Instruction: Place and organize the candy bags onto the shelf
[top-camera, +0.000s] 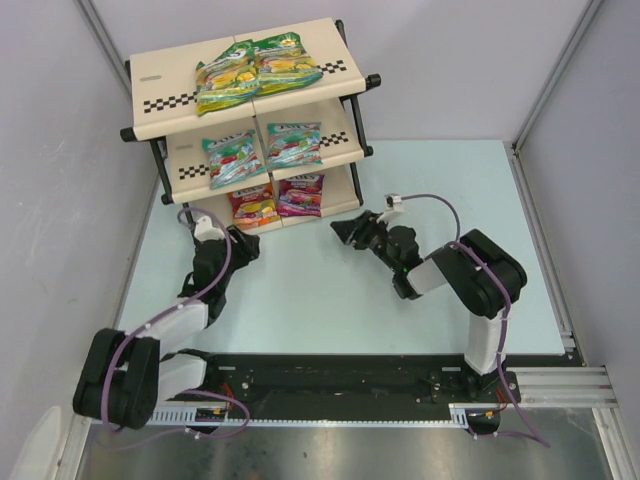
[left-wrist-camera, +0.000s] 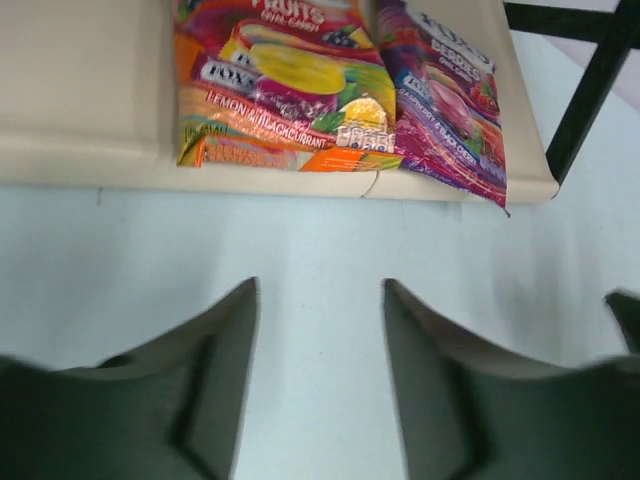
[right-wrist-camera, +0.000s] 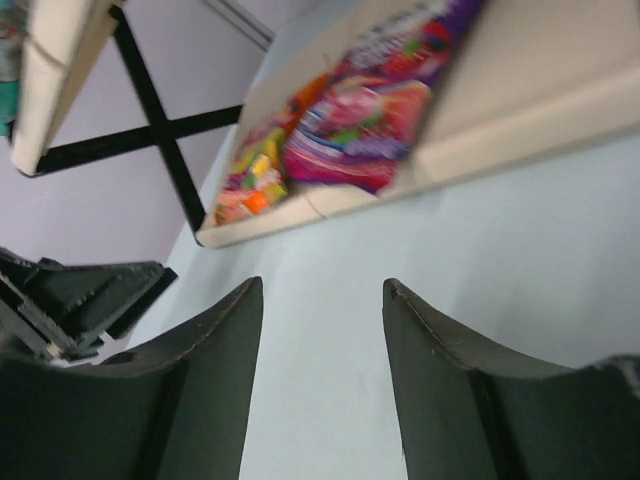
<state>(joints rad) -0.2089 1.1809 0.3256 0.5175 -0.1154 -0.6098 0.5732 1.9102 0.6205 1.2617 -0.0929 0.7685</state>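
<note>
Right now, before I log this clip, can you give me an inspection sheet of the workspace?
Surface: pale blue table, no spills seen.
Job's things: six candy bags on the shelf, two per tier; green-yellow top, teal middle, orange and purple bottom.
Clutter: nothing seen.
Hands: left hand and right hand open, empty, facing the bottom tier.
Cables: purple cables along both arms, loose loops at the wrists.
Surroundings: grey walls; metal rail at near edge.
</note>
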